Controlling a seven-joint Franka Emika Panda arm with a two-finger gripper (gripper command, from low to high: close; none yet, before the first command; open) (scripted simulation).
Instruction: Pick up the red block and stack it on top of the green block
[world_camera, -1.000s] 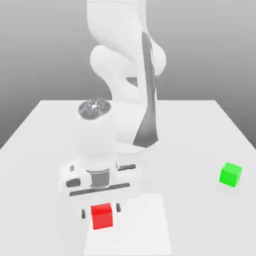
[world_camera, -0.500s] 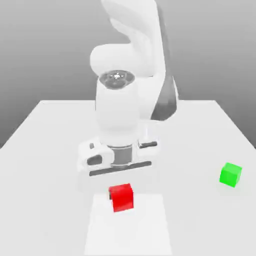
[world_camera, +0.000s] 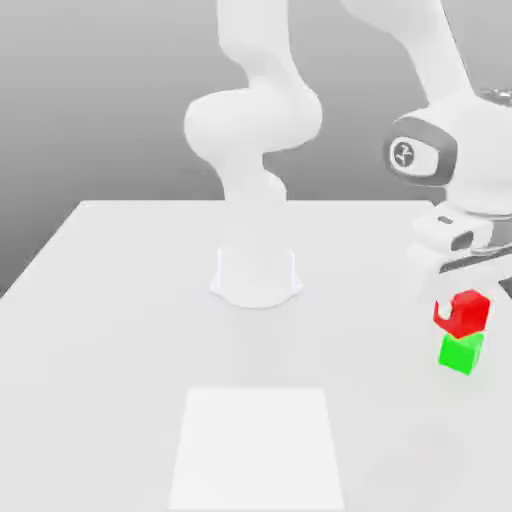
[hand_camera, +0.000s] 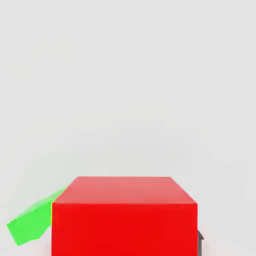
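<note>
jaws clamped on the red block (world_camera: 463, 313), gripper (world_camera: 462, 305) hanging at the exterior view's right edge of the table (world_camera: 120, 300). red block held just above the green block (world_camera: 460, 354), nearly on it, whether touching is hard to tell. in the hand view, red block (hand_camera: 124, 215) up close, a wedge of green block (hand_camera: 34, 221) peeking out from under one side, so not squarely lined up, or turned a little against it.

carry step about done, placing step in hand. next move calls for a small sideways trim to centre red over green, then a short straight lowering until faces meet, then opening the fingers and lifting clear without nudging the stack.

against 0.5 s ago: arm (world_camera: 255, 130) swung from mid-table over to the exterior view's right, red block gone from above the pale square patch (world_camera: 258, 448) near the front edge, now over the green. green block in the same spot as before. 1 block carried, 0 released yet.
</note>
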